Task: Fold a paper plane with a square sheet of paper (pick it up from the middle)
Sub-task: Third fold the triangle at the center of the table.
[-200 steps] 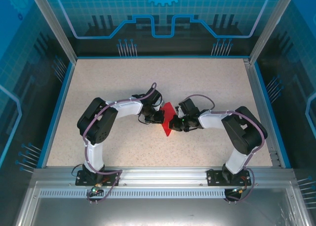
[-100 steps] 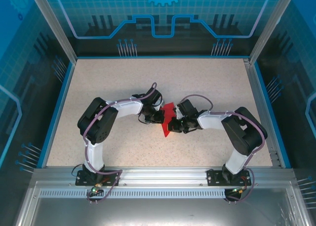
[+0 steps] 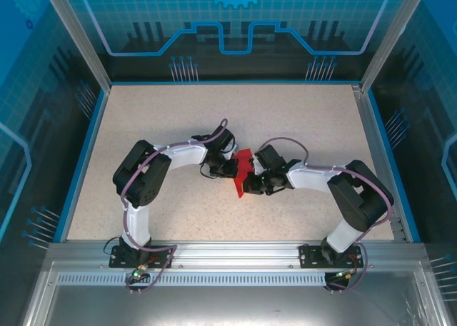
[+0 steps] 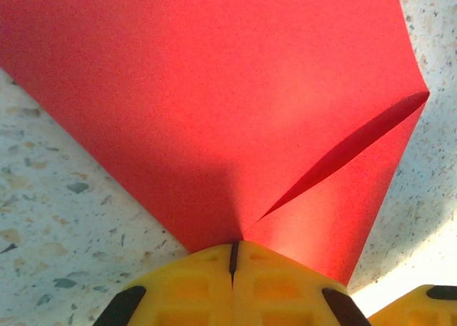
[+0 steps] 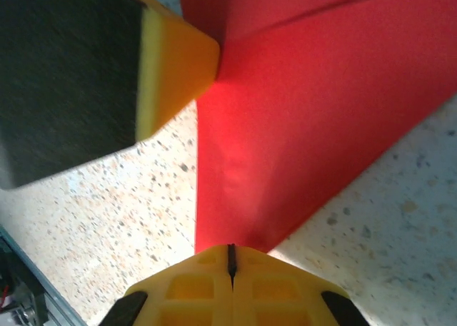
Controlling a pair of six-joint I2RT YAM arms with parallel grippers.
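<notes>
While both arms are meeting over the middle of the speckled beige tabletop (image 3: 307, 126), the thin bright red sheet of paper (image 3: 237, 189) is sitting between them, already creased narrower. Whether it is resting on the surface or hanging just above it cannot be told. The left gripper (image 4: 233, 246) is pinching one edge with its yellow jaws pressed together, and a diagonal fold is gaping as a shallow pocket toward the right of that wrist view. The right gripper (image 5: 230, 249) is clamping a narrowing corner, jaws equally tight, with the other arm's yellow finger (image 5: 178, 62) sitting just beside the paper.

Judging by this, a flap is being brought over toward the centre crease. Doing it well is probably calling for one arm to be anchoring while the other is travelling, so the sheet is bending rather than tearing or slipping. Both pinches are looking shallow, so slow, matched motion is mattering. The gaping pocket is needing to be laid flat, edges aligned, before any pressing.
</notes>
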